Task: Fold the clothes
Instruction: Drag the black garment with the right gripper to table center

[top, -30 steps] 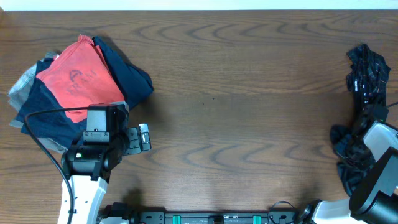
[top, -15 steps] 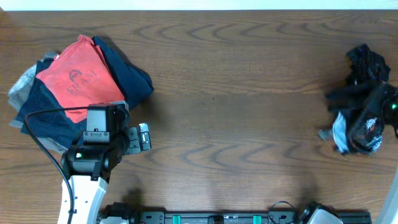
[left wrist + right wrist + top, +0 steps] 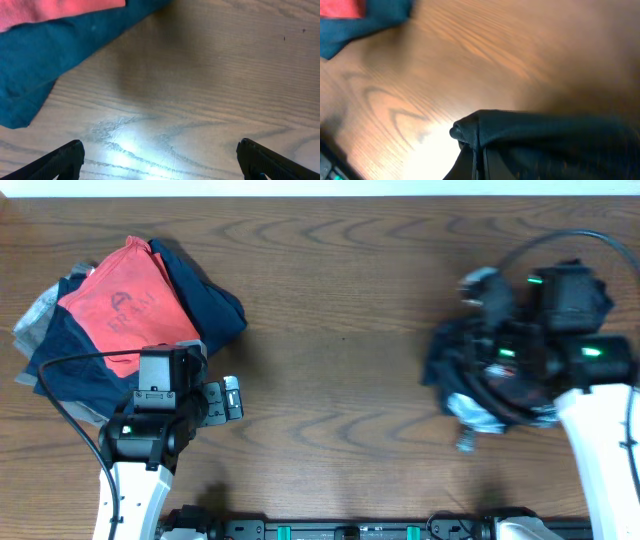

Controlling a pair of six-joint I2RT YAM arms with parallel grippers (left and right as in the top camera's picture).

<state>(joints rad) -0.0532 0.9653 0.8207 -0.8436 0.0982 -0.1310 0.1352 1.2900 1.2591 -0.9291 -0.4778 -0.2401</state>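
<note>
The jersey [image 3: 470,370] was bunched in a dark wad on the right side of the table [image 3: 340,270], under the right arm [image 3: 600,440]. It was blurred in the overhead view, so its pattern could not be made out. The right gripper [image 3: 479,152] was pinched tight on a fold of the black cloth, jaws closed together. In the wrist view the fabric was gathered between them and draped off to the right. Whether the wad touched the wood or hung clear of it, I could not tell.

Far to the left lay a red shirt [image 3: 120,305] on top of navy garments [image 3: 210,305], which spread beneath and beside it, with a bit of grey cloth [image 3: 35,315] at the left edge. The left gripper [image 3: 160,155] sat just beside the near right corner of those garments — jaws spread wide over bare wood, holding nothing. A navy hem reached into the upper left of its wrist view, apart from both jaws.
</note>
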